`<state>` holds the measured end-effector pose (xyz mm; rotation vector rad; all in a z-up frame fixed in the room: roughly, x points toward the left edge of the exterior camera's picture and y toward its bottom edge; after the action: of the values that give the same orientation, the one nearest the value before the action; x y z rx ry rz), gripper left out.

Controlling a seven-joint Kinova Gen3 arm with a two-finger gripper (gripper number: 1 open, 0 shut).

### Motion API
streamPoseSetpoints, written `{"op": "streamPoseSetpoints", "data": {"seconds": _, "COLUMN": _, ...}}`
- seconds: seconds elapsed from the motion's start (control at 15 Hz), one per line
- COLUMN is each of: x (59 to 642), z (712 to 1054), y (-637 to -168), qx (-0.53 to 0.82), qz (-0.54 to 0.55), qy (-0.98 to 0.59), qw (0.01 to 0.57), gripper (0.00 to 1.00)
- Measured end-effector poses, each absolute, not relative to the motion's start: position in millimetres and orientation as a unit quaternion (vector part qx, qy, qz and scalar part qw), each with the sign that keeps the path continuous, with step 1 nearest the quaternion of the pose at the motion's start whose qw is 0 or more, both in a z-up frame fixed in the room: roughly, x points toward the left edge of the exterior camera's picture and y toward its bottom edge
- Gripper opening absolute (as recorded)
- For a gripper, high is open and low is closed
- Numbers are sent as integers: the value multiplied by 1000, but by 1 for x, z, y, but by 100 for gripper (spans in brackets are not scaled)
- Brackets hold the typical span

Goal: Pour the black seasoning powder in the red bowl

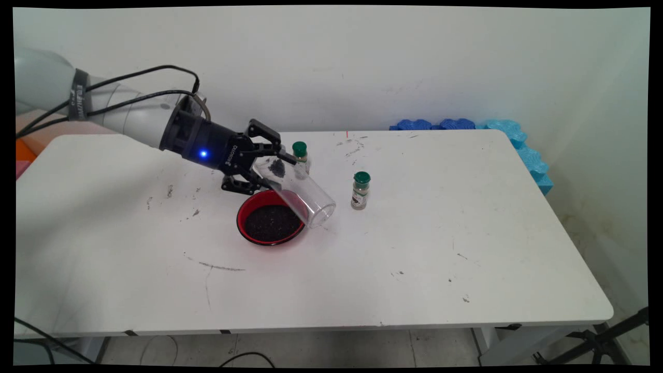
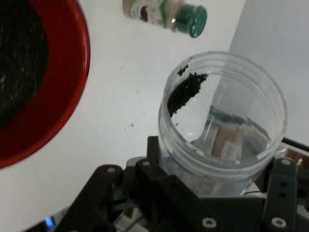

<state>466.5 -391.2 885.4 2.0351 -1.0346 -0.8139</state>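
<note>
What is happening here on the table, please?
The gripper holds a clear jar tipped on its side, bottom low over the rim of a red bowl that holds dark grains. A few grains cling inside the jar. Two small green-capped bottles stand upright on the table beside and behind.

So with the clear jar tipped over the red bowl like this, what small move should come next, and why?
Probably tip the clear plastic jar's mouth a little lower. The gripper is shut on it, mouth up and bottom angled down over the rim of the red bowl, which already holds dark grains, yet a dark clump of grains clings to the jar's inner wall.
</note>
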Motion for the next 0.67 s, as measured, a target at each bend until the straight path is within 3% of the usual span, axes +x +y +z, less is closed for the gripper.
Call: {"op": "streamPoseSetpoints", "data": {"seconds": 0.67, "x": 455, "z": 910, "y": -399, "qx": 694, "qz": -199, "qy": -564, "qw": 402, "gripper": 0}}
